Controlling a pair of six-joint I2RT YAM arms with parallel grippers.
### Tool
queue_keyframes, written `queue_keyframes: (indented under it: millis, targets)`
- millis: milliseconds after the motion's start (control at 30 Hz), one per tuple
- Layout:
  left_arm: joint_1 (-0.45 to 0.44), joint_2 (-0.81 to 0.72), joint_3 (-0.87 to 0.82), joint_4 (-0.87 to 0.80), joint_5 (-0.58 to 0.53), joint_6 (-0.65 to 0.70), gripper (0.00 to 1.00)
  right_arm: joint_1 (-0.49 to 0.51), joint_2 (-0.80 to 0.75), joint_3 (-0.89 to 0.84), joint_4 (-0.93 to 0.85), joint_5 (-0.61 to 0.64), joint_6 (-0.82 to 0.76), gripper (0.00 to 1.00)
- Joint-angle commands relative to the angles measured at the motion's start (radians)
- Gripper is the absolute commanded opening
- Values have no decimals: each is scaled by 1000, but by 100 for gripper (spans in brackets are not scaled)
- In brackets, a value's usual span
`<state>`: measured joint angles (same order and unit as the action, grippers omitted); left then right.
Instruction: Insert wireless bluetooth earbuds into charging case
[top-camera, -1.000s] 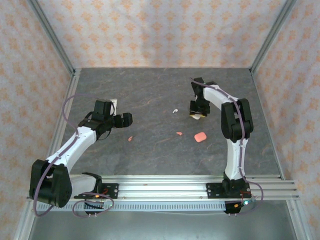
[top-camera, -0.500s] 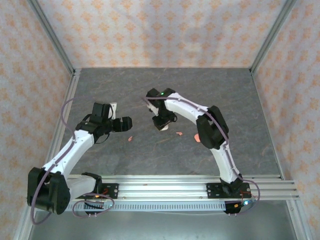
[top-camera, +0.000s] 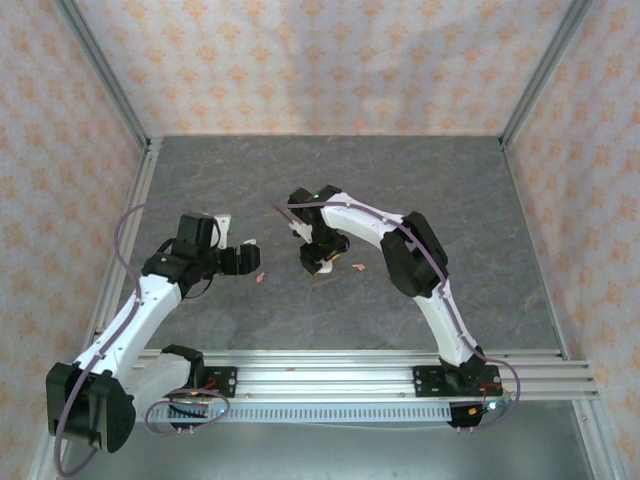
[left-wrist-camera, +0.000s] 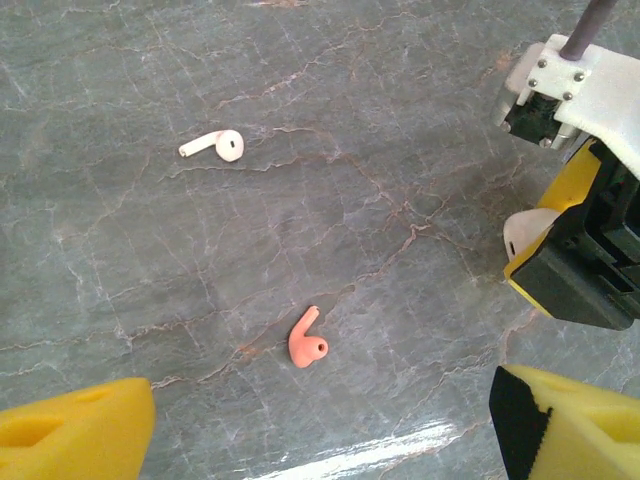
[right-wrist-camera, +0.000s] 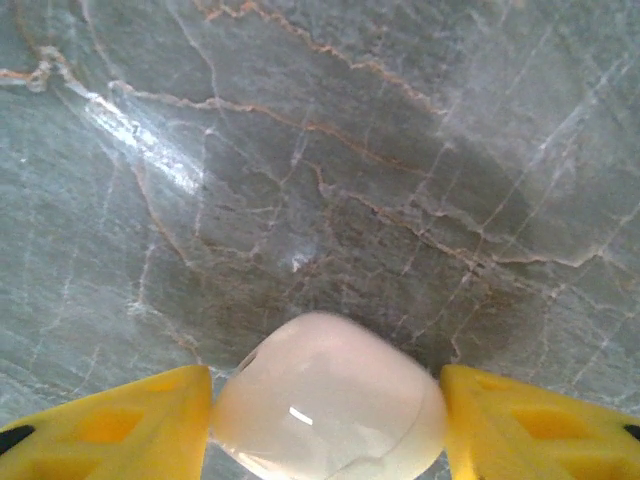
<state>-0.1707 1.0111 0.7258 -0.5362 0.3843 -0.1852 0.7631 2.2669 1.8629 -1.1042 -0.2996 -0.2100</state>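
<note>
On the grey marble tabletop (top-camera: 450, 200), the right end effector (right-wrist-camera: 325, 400) is releasing the white case (right-wrist-camera: 330, 385) low near the centre, while the left end effector (left-wrist-camera: 320, 430), spread wide, hovers over a pink earbud (left-wrist-camera: 308, 342) and a white earbud (left-wrist-camera: 215, 145) lying apart, and should centre on one before closing gently.

The worktop (top-camera: 480, 260) is a grey, marbled slab veined with pale and rust-coloured lines, glossy enough to carry a streak of reflected light. A white earbud (left-wrist-camera: 215, 145) lies flat on it, well apart from a salmon-pink earbud (left-wrist-camera: 308, 345) — and a second pink earbud (top-camera: 357, 267) lies further to the right.
</note>
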Motion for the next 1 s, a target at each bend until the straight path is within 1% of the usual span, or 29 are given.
queue_keyframes:
  millis: [0, 133, 233, 300, 400, 533, 633, 800, 967]
  targets:
    - [-9, -34, 42, -35, 35, 101, 88, -4, -111, -40, 21, -38, 21, 63]
    - [-20, -56, 75, -27, 122, 228, 88, -37, -217, -115, 75, -75, 62, 64]
    - [-79, -58, 98, -40, 160, 405, 89, -79, -330, -218, 132, -75, 130, 64]
    - [-149, -45, 115, -55, 142, 534, 92, -112, -418, -312, 184, -70, 193, 64]
    - [-265, 23, 157, -75, 64, 695, 94, -155, -558, -486, 294, -92, 296, 64]
    - [-396, 247, 283, -163, -52, 861, 94, -207, -703, -692, 413, -114, 448, 64]
    - [-451, 428, 386, -227, -103, 962, 92, -226, -773, -787, 449, -102, 527, 64]
    - [-470, 617, 490, -200, -89, 1043, 93, -246, -878, -894, 465, -60, 598, 65]
    - [-470, 791, 632, -251, -92, 1104, 93, -267, -974, -979, 472, -24, 632, 65]
